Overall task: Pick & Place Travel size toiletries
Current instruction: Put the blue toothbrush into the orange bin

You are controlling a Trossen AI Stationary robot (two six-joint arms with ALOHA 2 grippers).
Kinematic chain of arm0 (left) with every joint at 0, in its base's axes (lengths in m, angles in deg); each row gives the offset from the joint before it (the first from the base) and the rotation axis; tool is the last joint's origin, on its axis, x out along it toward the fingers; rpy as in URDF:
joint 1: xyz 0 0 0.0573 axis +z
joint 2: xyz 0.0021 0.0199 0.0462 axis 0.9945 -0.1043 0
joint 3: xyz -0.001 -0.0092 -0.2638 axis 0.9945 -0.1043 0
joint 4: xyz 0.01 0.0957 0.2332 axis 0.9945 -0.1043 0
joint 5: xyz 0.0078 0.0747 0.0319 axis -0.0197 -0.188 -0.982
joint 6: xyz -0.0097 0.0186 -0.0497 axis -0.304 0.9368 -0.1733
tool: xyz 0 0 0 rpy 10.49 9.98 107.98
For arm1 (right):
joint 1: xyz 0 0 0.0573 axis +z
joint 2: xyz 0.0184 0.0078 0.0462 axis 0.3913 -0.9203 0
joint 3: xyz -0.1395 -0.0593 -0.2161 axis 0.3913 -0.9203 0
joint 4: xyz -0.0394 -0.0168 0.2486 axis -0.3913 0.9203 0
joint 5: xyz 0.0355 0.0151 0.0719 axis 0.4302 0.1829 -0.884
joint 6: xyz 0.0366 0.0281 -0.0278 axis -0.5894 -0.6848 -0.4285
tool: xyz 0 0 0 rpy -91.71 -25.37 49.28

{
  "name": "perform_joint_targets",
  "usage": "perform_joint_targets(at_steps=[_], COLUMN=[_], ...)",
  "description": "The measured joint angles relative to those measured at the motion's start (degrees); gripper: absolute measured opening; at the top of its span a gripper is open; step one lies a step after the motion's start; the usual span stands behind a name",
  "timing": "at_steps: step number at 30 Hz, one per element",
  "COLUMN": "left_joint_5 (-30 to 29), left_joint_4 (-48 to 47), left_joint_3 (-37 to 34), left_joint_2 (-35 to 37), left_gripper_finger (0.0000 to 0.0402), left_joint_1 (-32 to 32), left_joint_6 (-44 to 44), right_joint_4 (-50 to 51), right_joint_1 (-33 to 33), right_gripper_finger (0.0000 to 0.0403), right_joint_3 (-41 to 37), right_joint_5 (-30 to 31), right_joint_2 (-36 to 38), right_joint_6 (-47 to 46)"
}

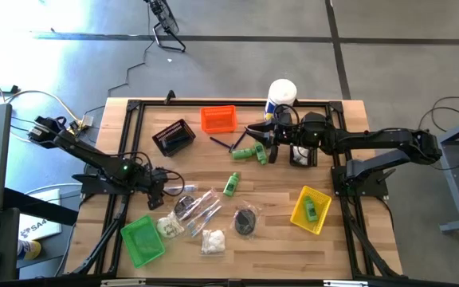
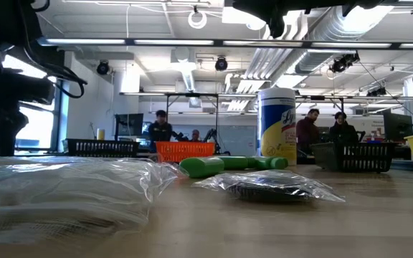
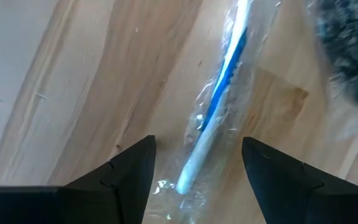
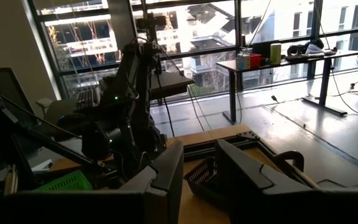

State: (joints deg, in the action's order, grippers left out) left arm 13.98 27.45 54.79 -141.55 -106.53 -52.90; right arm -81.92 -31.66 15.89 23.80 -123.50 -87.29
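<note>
Toothbrush packet [image 3: 219,109]: clear-wrapped, blue and white, flat on the bench [image 1: 277,199], between my left fingers.
Left fingers [image 3: 197,163]: spread wide, low over it, gripping nothing.
Right fingers [image 1: 271,145]: parted, empty, raised near the white canister [image 1: 281,97].

Two dark, near-black arms on black frame bases. Left gripper [image 3: 197,180]: matte black wedge-shaped fingers, flat angular faces. Green indicator light on left arm [image 1: 124,168]. Right gripper [image 4: 199,180] fingers same black, blocky, slightly glossy.
</note>
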Motion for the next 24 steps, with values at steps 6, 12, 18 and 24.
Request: perform_joint_targets(at_steps=[6, 12, 18, 24], left_joint_5=[-0.1, -0.1, -0.3, -1.1], left_joint_4=[0.5, 0.7, 0.5, 0.3], left_joint_3=[-1.1, -1.7, -1.8, -1.8], left_joint_2=[0.1, 0.1, 0.1, 0.0], left_gripper_finger=[0.0232, 0.0232, 0.0232, 0.0198], left_joint_1=[0.0, 0.0, 0.0, 0.0], left_joint_6=[-0.2, 0.1, 0.1, 0.0], right_joint_4=[0.0, 0.0, 0.0, 0.0], right_joint_1=[0.0, 0.0, 0.0, 0.0], right_gripper_finger=[0.0085, 0.0085, 0.0085, 0.0085], right_joint_3=[0.0, 0.0, 0.0, 0.0], right_joint_5=[2.5, 2.6, 2.6, 2.6], right_joint_2=[0.0, 0.0, 0.0, 0.0], right_joint_6=[0.0, 0.0, 0.0, -0.2])
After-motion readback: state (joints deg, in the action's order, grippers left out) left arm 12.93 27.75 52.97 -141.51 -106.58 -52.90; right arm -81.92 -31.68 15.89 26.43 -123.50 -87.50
